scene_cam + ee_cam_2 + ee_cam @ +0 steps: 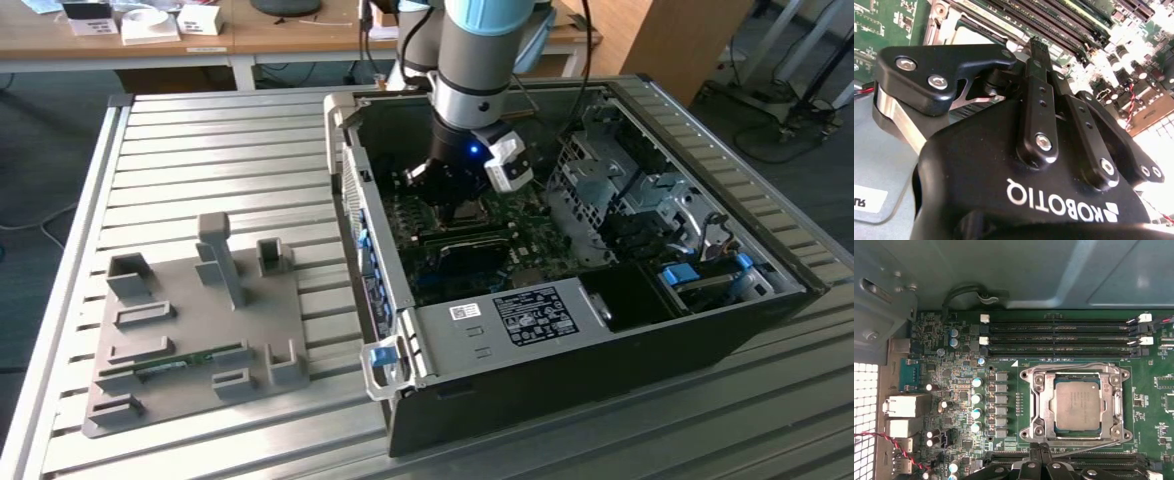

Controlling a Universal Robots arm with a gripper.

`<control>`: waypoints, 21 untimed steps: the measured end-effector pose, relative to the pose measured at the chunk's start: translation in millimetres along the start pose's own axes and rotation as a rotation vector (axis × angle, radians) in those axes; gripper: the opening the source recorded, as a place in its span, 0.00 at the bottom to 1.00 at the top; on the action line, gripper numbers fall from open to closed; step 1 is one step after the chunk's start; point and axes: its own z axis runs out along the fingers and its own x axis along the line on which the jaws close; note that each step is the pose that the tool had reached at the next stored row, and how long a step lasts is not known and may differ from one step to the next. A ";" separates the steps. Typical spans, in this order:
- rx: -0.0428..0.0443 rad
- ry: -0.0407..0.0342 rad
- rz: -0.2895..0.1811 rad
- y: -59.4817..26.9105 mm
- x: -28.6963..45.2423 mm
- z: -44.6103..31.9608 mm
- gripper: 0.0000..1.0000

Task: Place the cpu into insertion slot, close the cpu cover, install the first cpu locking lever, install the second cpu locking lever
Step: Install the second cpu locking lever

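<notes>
Just beside the closed gripper (1040,450), cpu (1077,403) under cpu cover (1043,402)

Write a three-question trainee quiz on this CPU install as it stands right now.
1. True or false: in the first wrist view, the cpu already sits in the socket with the cpu cover closed around it.
2. Multiple choice: in the exterior view, the gripper is
A. inside the open computer case, over the motherboard
B. above the grey fixture tray
C. outside the case, over the slatted table
3. Fill in: in the first wrist view, the long black memory slots hold ____ modules.

Key: 1 true; 2 A; 3 no.
</notes>
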 end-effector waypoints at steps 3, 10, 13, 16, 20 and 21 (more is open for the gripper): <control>0.0000 -0.0002 0.000 -0.2 1.4 2.0 0.11; -0.0001 -0.0003 0.000 -0.6 3.1 7.5 0.11; 0.0000 -0.0002 0.000 -0.8 3.3 9.6 0.11; 0.0000 -0.0002 0.000 -0.8 3.3 10.7 0.11; -0.0004 -0.0003 0.000 -0.9 3.4 11.4 0.11; -0.0004 -0.0003 0.000 -0.9 3.5 11.5 0.11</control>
